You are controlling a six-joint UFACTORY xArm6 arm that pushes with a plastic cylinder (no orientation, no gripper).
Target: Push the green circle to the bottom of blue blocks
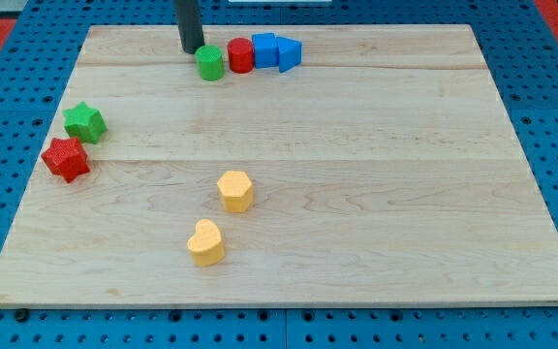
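The green circle (210, 62) sits near the view's top, left of a red circle (240, 55), with a small gap between them. Right of the red circle are two blue blocks, a blue cube (264, 49) and a blue triangle (289, 54), all in one row. My tip (193, 49) is just above and left of the green circle, close to it or touching it. The rod rises out of the view's top.
A green star (85, 122) and a red star (66, 159) lie at the view's left. A yellow hexagon (234, 190) and a yellow heart (205, 242) lie below the middle. The wooden board (376, 194) rests on a blue pegboard.
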